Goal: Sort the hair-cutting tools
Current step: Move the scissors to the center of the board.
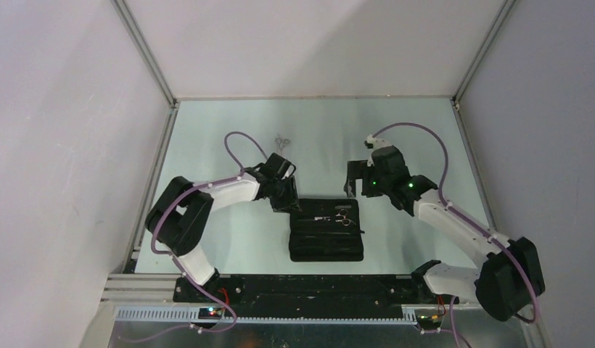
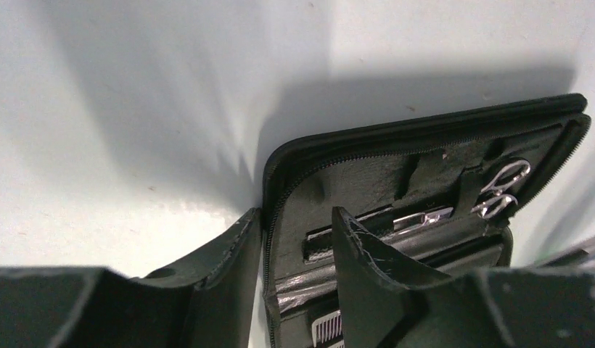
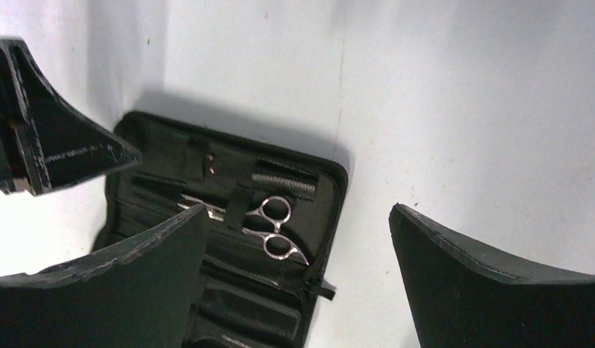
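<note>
A black zip pouch [image 1: 326,239] lies open in the middle of the table. One silver scissors [image 1: 343,220] is strapped inside it, its rings clear in the right wrist view [image 3: 273,228] and in the left wrist view [image 2: 501,190]. A second silver scissors [image 1: 282,141] lies loose on the table farther back. A ridged black comb-like strip [image 3: 284,180] sits in the pouch near its far edge. My left gripper [image 1: 286,199] is open, its jaws straddling the pouch's left zip edge [image 2: 269,217]. My right gripper [image 1: 353,185] is open and empty, above the pouch's far right corner.
Pale comb teeth [image 2: 327,330] show in a lower pouch slot. White walls with metal frame posts [image 1: 146,51] enclose the table on three sides. The left gripper's finger [image 3: 55,145] shows at the top left of the right wrist view.
</note>
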You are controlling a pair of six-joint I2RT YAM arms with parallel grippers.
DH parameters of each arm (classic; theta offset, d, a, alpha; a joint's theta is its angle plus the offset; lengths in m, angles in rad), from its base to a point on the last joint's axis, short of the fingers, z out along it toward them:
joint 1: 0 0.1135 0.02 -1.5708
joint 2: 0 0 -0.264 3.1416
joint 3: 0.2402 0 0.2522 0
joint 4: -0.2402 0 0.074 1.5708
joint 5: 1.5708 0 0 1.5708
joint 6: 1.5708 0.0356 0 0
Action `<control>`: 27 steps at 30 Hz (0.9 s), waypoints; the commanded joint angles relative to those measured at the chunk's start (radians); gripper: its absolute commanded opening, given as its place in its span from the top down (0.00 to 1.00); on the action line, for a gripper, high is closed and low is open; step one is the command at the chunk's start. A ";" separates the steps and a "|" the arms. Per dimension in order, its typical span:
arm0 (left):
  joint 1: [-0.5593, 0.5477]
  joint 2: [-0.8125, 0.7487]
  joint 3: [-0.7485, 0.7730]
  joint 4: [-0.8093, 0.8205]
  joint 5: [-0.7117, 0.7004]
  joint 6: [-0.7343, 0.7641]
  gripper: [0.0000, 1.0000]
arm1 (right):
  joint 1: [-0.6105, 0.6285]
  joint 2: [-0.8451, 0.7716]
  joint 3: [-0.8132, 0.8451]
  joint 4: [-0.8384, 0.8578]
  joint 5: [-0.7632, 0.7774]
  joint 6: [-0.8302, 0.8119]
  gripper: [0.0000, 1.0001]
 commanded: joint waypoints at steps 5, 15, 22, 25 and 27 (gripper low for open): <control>-0.025 -0.129 -0.169 0.228 0.107 -0.255 0.56 | -0.126 -0.171 -0.116 0.107 -0.121 0.031 0.01; 0.082 -0.269 -0.046 -0.018 -0.198 -0.066 0.23 | -0.189 -0.449 -0.254 0.226 -0.021 0.093 0.00; 0.153 -0.101 0.238 -0.160 -0.327 0.140 0.08 | -0.215 -0.569 -0.311 0.254 0.049 0.124 0.01; 0.172 0.028 0.350 -0.202 -0.346 0.190 0.12 | -0.217 -0.575 -0.312 0.239 0.082 0.118 0.01; 0.182 0.099 0.427 -0.229 -0.363 0.222 0.17 | -0.219 -0.574 -0.312 0.228 0.093 0.118 0.01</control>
